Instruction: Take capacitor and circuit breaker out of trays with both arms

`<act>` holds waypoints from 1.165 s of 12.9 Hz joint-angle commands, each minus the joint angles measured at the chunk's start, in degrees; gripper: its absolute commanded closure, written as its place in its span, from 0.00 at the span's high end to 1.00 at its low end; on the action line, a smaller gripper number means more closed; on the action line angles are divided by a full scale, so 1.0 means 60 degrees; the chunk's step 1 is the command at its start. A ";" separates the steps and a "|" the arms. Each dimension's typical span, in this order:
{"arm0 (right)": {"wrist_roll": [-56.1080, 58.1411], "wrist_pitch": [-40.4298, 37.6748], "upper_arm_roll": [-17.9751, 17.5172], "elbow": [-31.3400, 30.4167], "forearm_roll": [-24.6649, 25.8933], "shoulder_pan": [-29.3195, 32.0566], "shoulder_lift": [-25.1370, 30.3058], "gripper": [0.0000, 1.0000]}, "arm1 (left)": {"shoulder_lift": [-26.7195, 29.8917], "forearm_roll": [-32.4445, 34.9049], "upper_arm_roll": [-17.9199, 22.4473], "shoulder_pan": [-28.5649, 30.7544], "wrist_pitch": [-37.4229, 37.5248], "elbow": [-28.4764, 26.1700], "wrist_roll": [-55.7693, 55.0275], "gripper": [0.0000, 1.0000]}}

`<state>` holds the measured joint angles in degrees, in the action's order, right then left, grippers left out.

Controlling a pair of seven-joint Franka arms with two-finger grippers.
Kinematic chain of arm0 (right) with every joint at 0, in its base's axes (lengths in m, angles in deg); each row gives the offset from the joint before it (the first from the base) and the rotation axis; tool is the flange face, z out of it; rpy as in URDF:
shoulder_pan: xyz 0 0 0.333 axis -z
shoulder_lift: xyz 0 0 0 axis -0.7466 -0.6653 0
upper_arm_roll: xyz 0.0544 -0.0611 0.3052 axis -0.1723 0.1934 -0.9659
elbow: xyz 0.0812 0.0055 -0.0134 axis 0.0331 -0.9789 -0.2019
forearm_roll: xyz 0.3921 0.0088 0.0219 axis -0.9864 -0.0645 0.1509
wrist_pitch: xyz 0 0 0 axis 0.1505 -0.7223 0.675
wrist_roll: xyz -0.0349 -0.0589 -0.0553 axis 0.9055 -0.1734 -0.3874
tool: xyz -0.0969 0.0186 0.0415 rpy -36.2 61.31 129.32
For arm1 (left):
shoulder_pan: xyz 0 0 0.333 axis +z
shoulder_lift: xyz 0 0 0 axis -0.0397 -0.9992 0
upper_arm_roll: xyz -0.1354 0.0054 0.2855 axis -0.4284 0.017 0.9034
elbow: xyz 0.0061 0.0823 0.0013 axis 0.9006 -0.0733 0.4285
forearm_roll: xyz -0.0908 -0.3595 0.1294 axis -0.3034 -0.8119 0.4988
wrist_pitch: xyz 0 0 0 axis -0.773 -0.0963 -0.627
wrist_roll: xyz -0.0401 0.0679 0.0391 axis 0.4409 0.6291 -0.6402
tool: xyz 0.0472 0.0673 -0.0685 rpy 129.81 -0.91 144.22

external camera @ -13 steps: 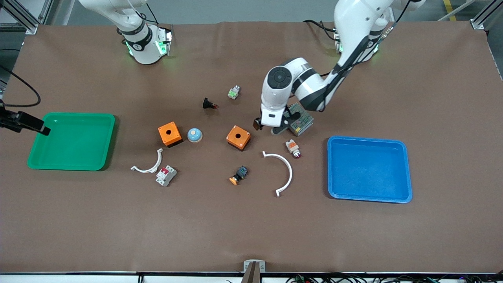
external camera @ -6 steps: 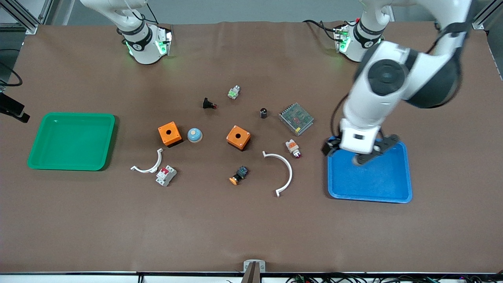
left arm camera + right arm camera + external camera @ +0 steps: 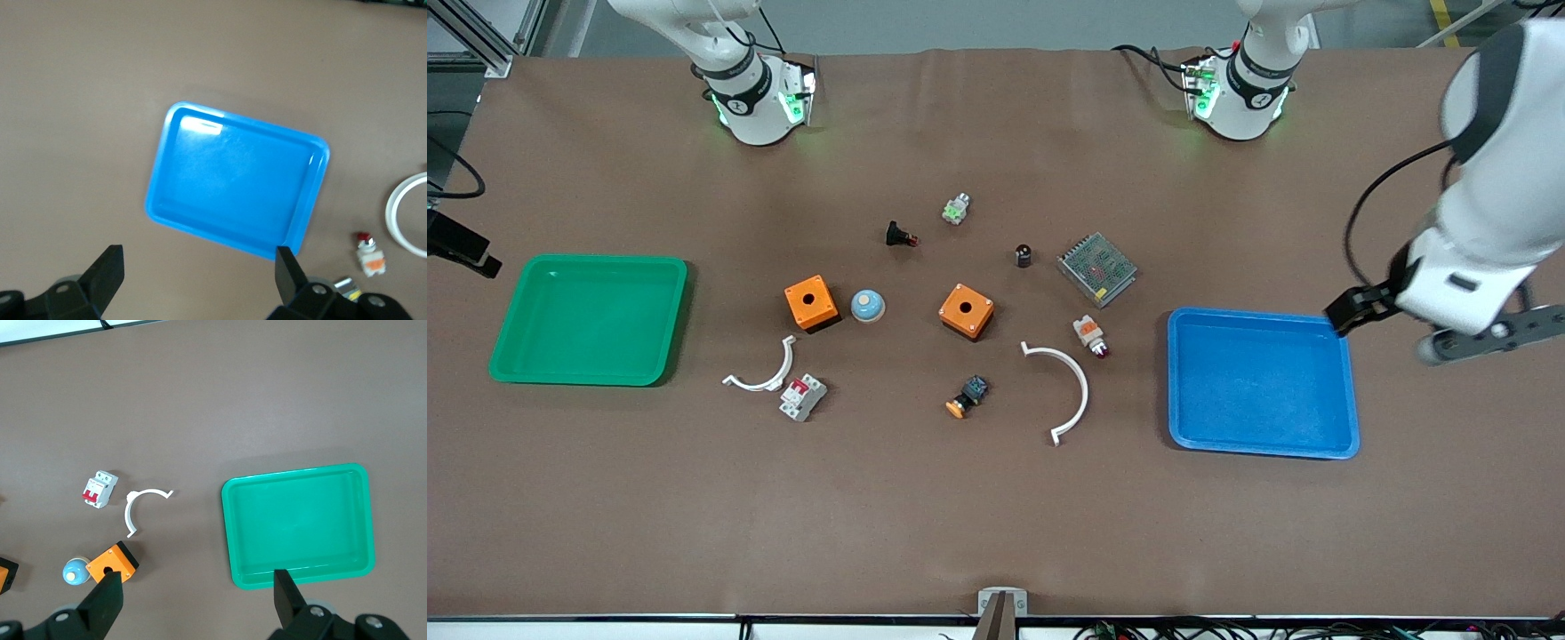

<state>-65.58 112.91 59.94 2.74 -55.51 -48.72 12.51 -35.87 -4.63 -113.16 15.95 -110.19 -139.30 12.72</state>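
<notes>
The capacitor point(image 3: 1024, 256) stands on the table beside the grey mesh-topped module point(image 3: 1097, 268), with no gripper near it. The breaker point(image 3: 802, 396) lies beside a small white arc point(image 3: 763, 373); it also shows in the right wrist view point(image 3: 99, 489). My left gripper point(image 3: 1418, 327) is open and empty, high over the bare table beside the blue tray point(image 3: 1263, 444), as the left wrist view point(image 3: 199, 280) shows. My right gripper point(image 3: 199, 600) is open and empty, high over the table beside the green tray point(image 3: 230, 520); only part of it point(image 3: 467, 249) shows in the front view.
Two orange boxes point(image 3: 810, 303) point(image 3: 967, 311), a blue dome point(image 3: 867, 305), a black part with a red tip point(image 3: 900, 236), an orange-capped button point(image 3: 966, 397), a white-and-orange piece point(image 3: 1089, 334), a large white arc point(image 3: 1072, 391) and a green-and-white piece point(image 3: 956, 209) lie mid-table. The green tray point(image 3: 587, 373) is empty.
My left arm swung from over the capacitor, across the blue tray, out toward its own end of the table. The capacitor stayed on the table. My right gripper drew back a little.
</notes>
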 commanded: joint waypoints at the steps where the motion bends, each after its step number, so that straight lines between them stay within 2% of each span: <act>1: -0.0179 -0.0097 -0.0092 -0.0086 0.0169 0.0100 0.0167 1.00 | 0.0704 -0.0647 -0.0118 0.0486 0.0684 -0.0121 0.0822 1.00; 2: -0.0193 -0.0111 -0.0078 -0.0086 0.0169 0.0100 0.0210 1.00 | 0.0938 -0.0969 -0.0074 0.0634 0.0816 -0.0150 0.1304 1.00; 3: -0.0179 -0.0068 -0.0078 -0.0159 0.0169 0.0115 0.0225 1.00 | 0.1274 -0.1248 0.0376 0.0505 0.0847 -0.0296 0.1918 1.00; 7: -0.0179 -0.0038 -0.0063 -0.0218 0.0154 0.0144 0.0284 1.00 | 0.2402 -0.1953 0.3829 -0.2301 0.0847 -0.1393 0.2903 1.00; 15: -0.0135 0.0020 -0.0048 -0.0305 0.0154 0.0173 0.0284 1.00 | 0.2581 -0.1998 0.3764 -0.2397 0.0832 -0.1557 0.2891 1.00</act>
<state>-65.72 112.85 60.34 2.63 -55.51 -48.52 12.65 -21.44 -15.71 -90.72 1.84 -104.85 -147.59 29.25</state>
